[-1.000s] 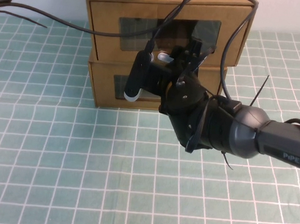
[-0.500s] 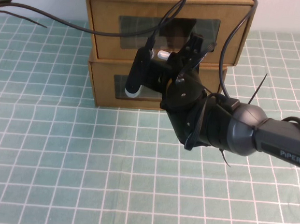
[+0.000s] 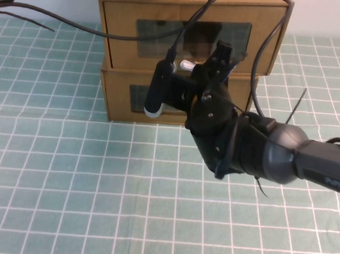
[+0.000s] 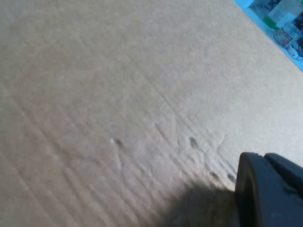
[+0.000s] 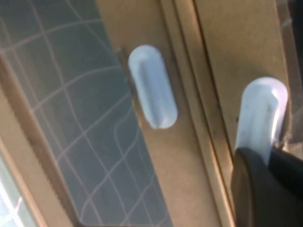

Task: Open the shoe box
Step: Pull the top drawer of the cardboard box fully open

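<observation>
High view: my right claw (image 3: 188, 64), clenched, sits at the lower front of the upper shoe box (image 3: 115, 34); it pinches the white pull tab. A weak hold could slip on the pull, or the pull could drag that box off the lower box (image 3: 116, 99). The right arm (image 3: 285, 159) reaches in low from the right, wrist rolled. My left claw (image 4: 265, 189) hangs close over the cardboard top.
</observation>
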`<state>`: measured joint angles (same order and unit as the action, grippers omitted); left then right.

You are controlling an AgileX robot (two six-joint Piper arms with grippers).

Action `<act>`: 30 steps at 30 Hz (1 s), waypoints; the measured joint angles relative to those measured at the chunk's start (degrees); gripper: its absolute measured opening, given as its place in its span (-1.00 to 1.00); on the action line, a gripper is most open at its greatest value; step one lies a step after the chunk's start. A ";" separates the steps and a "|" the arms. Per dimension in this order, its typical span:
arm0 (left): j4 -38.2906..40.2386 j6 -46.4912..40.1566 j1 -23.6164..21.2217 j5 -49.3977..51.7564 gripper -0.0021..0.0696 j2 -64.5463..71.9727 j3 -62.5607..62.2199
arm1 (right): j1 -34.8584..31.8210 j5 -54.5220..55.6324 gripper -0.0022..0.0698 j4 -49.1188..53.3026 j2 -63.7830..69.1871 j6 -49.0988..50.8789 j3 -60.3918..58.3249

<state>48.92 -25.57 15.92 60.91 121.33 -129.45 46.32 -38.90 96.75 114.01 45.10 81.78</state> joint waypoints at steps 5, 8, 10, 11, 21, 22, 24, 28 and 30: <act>-0.24 0.49 0.19 1.85 -0.96 0.00 0.00 | 1.14 0.22 -0.93 1.08 -3.74 1.98 -5.57; -0.26 0.49 0.22 2.22 -0.96 -0.10 0.00 | 2.48 0.22 -0.93 0.82 -6.22 2.49 -8.51; -0.36 0.49 0.22 2.22 -0.96 -0.10 0.00 | 3.48 -0.02 -0.93 0.05 -7.83 2.57 -10.10; -0.36 0.49 0.22 2.22 -0.96 -0.10 0.00 | 3.91 -0.15 -0.93 -0.42 -8.37 2.57 -10.48; -0.85 0.60 0.22 2.00 -0.96 -0.31 0.00 | 9.91 -3.64 -0.93 -5.04 -12.80 2.61 -13.14; -0.85 0.73 0.22 2.33 -0.96 -0.41 0.00 | 10.56 -3.98 -0.93 -5.13 -13.52 2.61 -14.12; -0.85 0.98 0.22 3.08 -0.96 -0.39 0.00 | 11.69 -4.25 -0.94 -4.90 -15.09 2.70 -16.75; -0.97 1.11 0.22 3.08 -0.96 -0.39 0.00 | 15.24 -4.73 -0.96 -3.49 -19.88 5.20 -22.61; -1.07 1.19 0.22 2.96 -0.96 -0.39 0.00 | 16.42 -5.23 -0.97 -3.50 -21.51 6.81 -25.43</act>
<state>47.85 -24.38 16.14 63.87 120.93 -129.45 62.74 -44.12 93.25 92.50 51.91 56.34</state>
